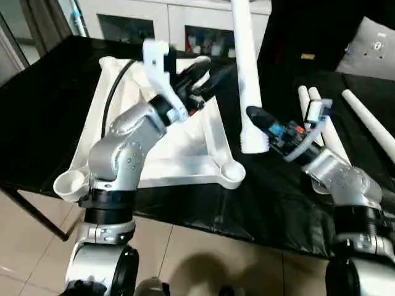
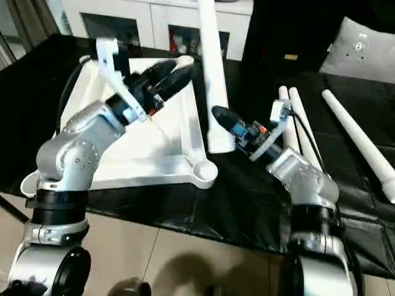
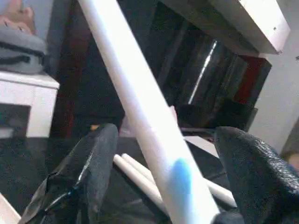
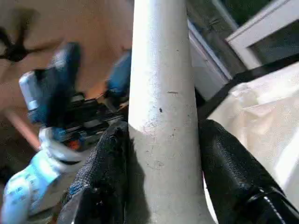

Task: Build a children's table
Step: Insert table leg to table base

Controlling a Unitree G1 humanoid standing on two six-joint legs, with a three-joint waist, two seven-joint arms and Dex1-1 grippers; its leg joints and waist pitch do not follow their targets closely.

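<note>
The children's table top lies upside down on the black cloth, white, with round corner sockets showing. One white leg stands nearly upright beside the top's right edge. My right gripper is shut on this leg near its wide lower end, and its fingers press against both sides. My left gripper reaches over the table top to the leg higher up. It is open, and its fingers stand apart, with the leg just beyond their tips. Three more legs lie on the cloth to the right.
The black-covered work table ends at a front edge just below the table top, with tiled floor beyond. A white glass-door cabinet stands behind. A grey panel leans at the back right.
</note>
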